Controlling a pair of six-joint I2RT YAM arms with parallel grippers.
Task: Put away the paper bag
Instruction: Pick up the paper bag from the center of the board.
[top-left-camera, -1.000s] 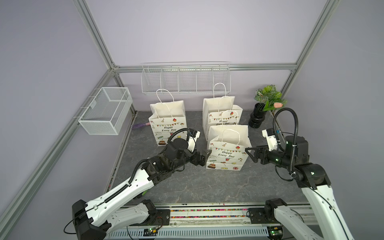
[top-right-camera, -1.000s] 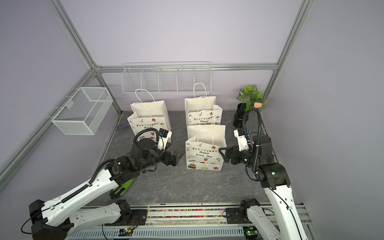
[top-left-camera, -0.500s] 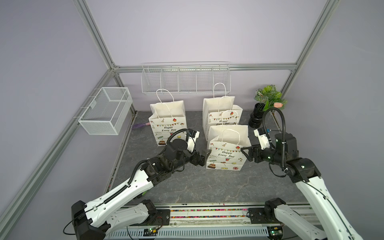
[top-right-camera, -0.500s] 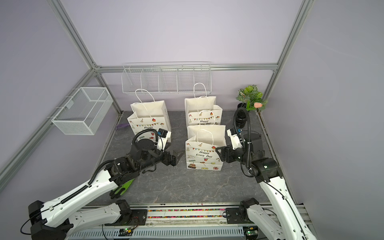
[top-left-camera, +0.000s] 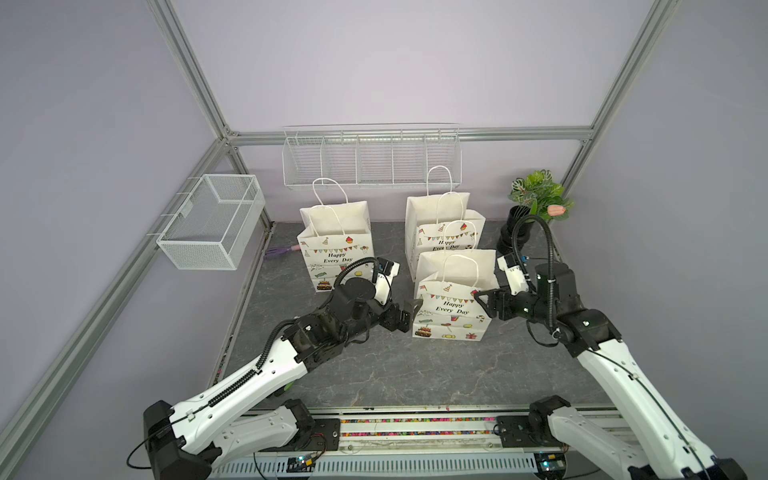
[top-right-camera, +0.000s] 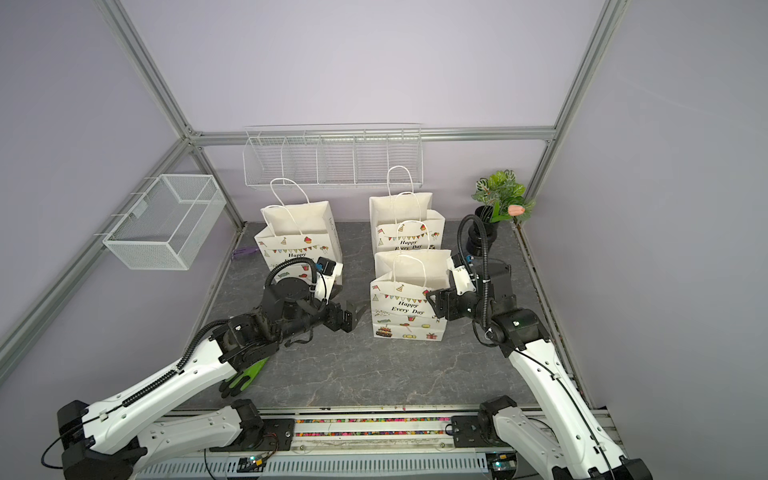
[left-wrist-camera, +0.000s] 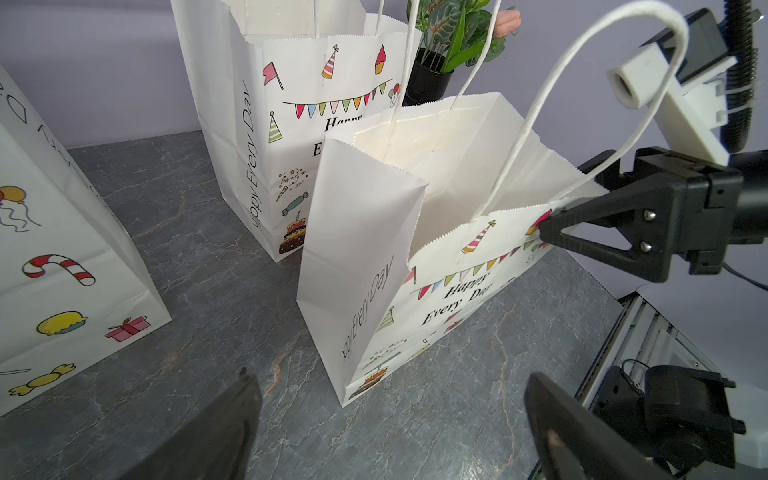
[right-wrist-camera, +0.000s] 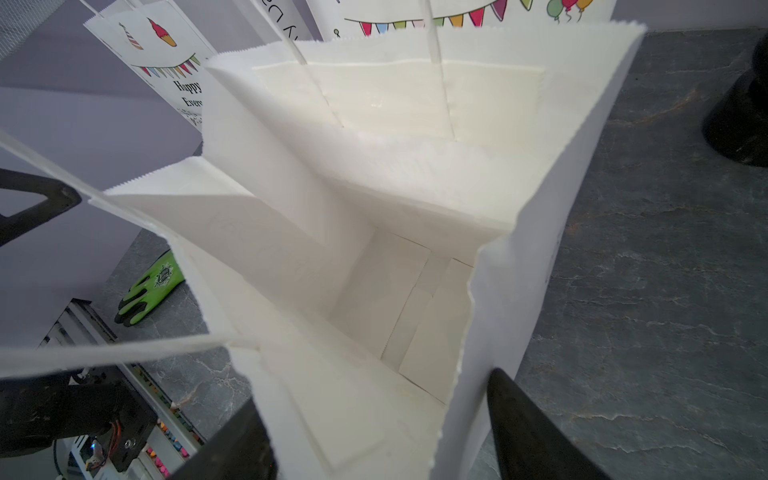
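Three white "Happy Every Day" paper bags stand open on the dark floor in both top views. The front paper bag (top-left-camera: 451, 309) (top-right-camera: 405, 309) stands between my two grippers. My left gripper (top-left-camera: 409, 313) (left-wrist-camera: 390, 382) is open just off that bag's left end, with only floor between its fingers. My right gripper (top-left-camera: 482, 299) (right-wrist-camera: 374, 415) is open at the bag's right end, near the top rim, one finger (right-wrist-camera: 528, 432) outside the end wall and one outside the front wall. In the left wrist view a right fingertip (left-wrist-camera: 552, 224) lies against the front rim (left-wrist-camera: 498, 220).
Two more paper bags stand behind, back left (top-left-camera: 336, 245) and back middle (top-left-camera: 444, 224). A wire shelf (top-left-camera: 372, 160) hangs on the back wall and a mesh basket (top-left-camera: 212, 222) on the left wall. A potted plant (top-left-camera: 536, 199) stands back right; a green glove (top-right-camera: 245, 374) lies under my left arm.
My right arm has moved left to the front bag, so its jaws now flank the bag's front right corner, and they have narrowed a little. The left arm has barely moved.
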